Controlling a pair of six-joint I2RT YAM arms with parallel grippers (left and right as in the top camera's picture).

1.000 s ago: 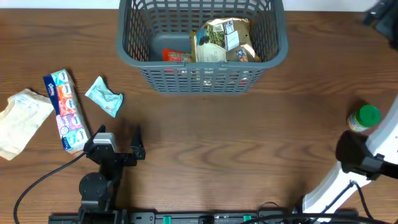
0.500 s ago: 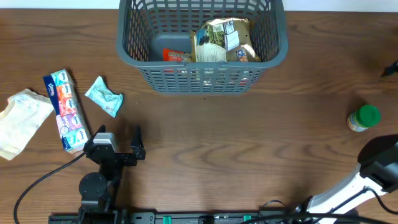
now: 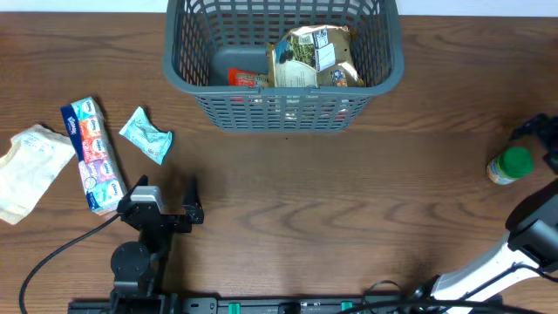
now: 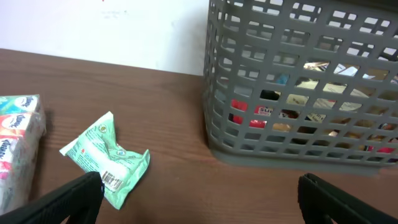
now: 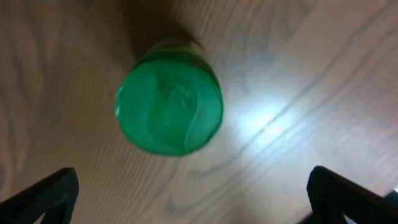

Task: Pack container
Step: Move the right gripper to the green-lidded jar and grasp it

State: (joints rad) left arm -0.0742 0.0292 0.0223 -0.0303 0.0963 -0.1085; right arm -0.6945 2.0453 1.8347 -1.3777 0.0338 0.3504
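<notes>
Right hand [image 5: 193, 196] spread above upright green-lidded jar [image 5: 169, 109]; jar off-centre, finger may clip lid, topple it. Left hand [image 4: 200, 199] spread, idle.

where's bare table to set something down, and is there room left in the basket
Widest bare wood: in front of the basket, between the green packet and the green-lidded jar. Inside the basket, the floor left of the snack bag holds only a red item. Crowded: the table's left edge, with tissue pack, packet and white pouch close together.
</notes>
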